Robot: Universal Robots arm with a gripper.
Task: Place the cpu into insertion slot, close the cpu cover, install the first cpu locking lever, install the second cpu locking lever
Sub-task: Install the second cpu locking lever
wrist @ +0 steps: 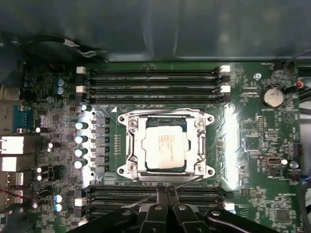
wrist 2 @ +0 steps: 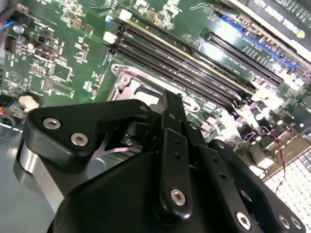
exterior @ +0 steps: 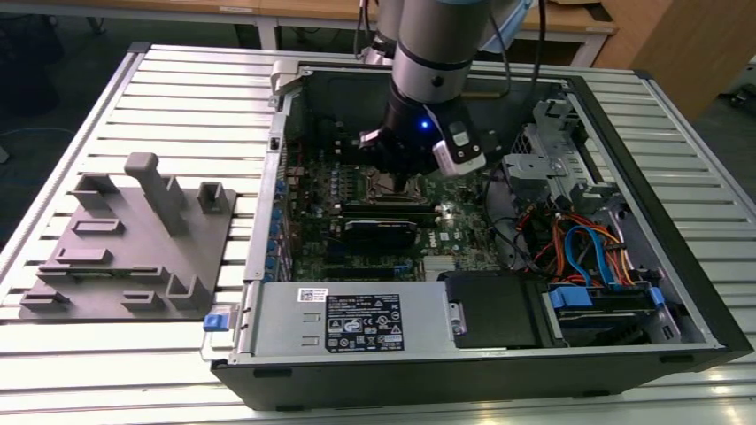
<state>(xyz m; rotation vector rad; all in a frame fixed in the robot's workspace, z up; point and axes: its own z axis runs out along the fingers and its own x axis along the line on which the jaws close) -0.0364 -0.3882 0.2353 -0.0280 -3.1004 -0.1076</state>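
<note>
- The case (exterior: 497,354) lies open on the table (exterior: 177,80), at the exterior view's right.
- A fixture tray (exterior: 130,257) sits on the table at 9 o'clock of the case, just beside it.
- The board (exterior: 319,239) lies inside the case, on its floor.
- The gripper (exterior: 396,181) hangs over the board's middle, above the socket (exterior: 384,188).
- In the first wrist view the cpu (wrist: 165,150) lies in the socket (wrist: 132,167), with the cover (wrist: 201,145) around it.
- Memory slots (wrist: 150,82) run along two opposite sides of the socket.
- The drive cage (exterior: 497,310) and cables (exterior: 579,248) lie at 4 o'clock of the gripper.
</note>
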